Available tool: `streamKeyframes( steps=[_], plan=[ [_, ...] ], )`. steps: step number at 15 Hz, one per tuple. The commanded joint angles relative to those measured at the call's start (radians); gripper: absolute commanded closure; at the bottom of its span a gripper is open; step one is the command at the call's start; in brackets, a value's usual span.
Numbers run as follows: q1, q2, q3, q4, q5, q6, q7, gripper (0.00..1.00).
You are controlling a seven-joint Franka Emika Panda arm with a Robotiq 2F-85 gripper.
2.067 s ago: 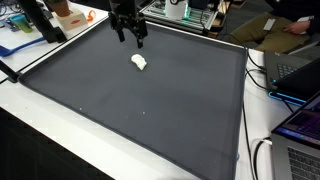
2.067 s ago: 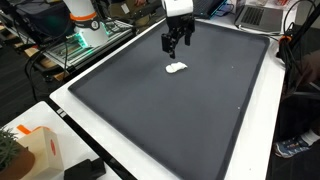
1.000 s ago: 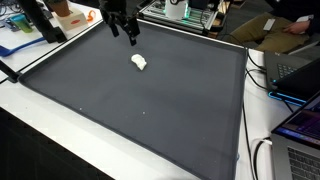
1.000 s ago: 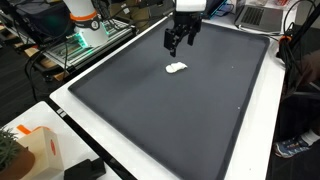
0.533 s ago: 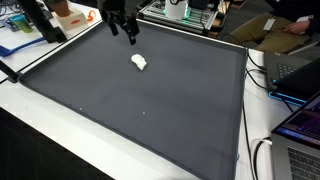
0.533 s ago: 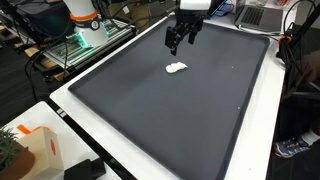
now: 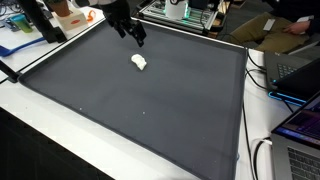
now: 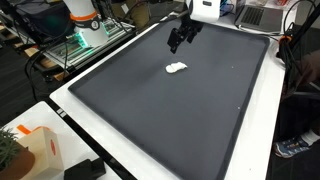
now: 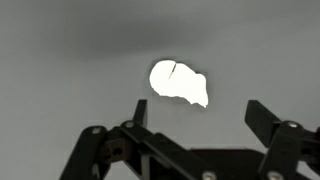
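One gripper (image 8: 179,40), jaws spread wide and empty, hangs above the dark mat (image 7: 150,110). One white lump (image 7: 139,62) lies on the mat near it, untouched.

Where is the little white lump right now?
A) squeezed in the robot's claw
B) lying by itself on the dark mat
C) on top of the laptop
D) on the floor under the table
B: the white lump lies on the dark mat, and the gripper hangs open above it, holding nothing and not touching it.
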Motion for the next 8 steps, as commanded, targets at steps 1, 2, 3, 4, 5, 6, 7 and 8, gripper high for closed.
streamKeyframes(
  steps=[1,2,3,4,5,6,7,8],
  plan=[
    [0.001,0.111,0.002,0.149,0.021,-0.117,0.036,0.00],
    [0.001,0.132,0.002,0.176,0.024,-0.128,0.042,0.00],
    [0.001,0.156,0.002,0.204,0.023,-0.137,0.044,0.00],
    [0.004,0.178,-0.002,0.230,0.017,-0.143,0.055,0.00],
    [0.005,0.204,-0.003,0.262,0.012,-0.156,0.058,0.00],
    [0.005,0.228,-0.005,0.293,0.009,-0.173,0.059,0.00],
    [0.004,0.252,-0.004,0.328,0.009,-0.198,0.054,0.00],
    [0.004,0.274,-0.006,0.361,0.008,-0.221,0.055,0.00]
  ],
)
